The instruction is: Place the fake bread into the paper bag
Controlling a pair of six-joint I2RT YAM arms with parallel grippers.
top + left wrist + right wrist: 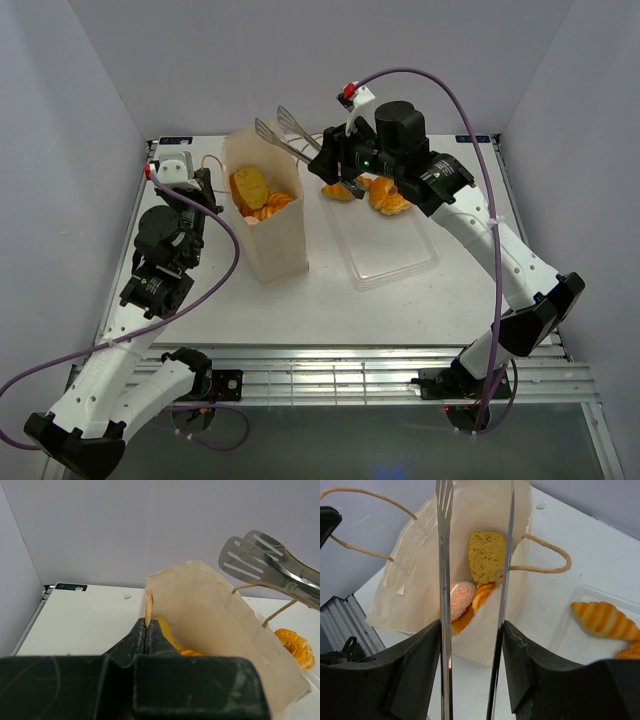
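- The paper bag (270,240) stands upright on the bench (400,310). It is pale tan with its mouth open, just left of the clear tray (395,265).
- The left gripper (146,630) is pinched tight on the bag's string handle, jaws closed with only the cord between them.
- The right gripper (472,635) holds the metal tongs (444,555), one finger pressed against each arm. The tong arms stand apart, and their slotted tips hang over the bag's mouth.
- There's fake bread (480,580) down in the bag. A speckled yellow slice (486,555) leans on the far wall, with a grainy pinkish bun (461,597) in front of it.
- Ridged orange pieces (482,596) are tucked beside and under the bun.
- Over in the tray lies a golden croissant (600,620), striped orange and tan. More orange pastry sits beside it at the frame's edge.
- One brown string handle (545,567) loops out from the bag toward the tray, and the other arcs off the opposite side.
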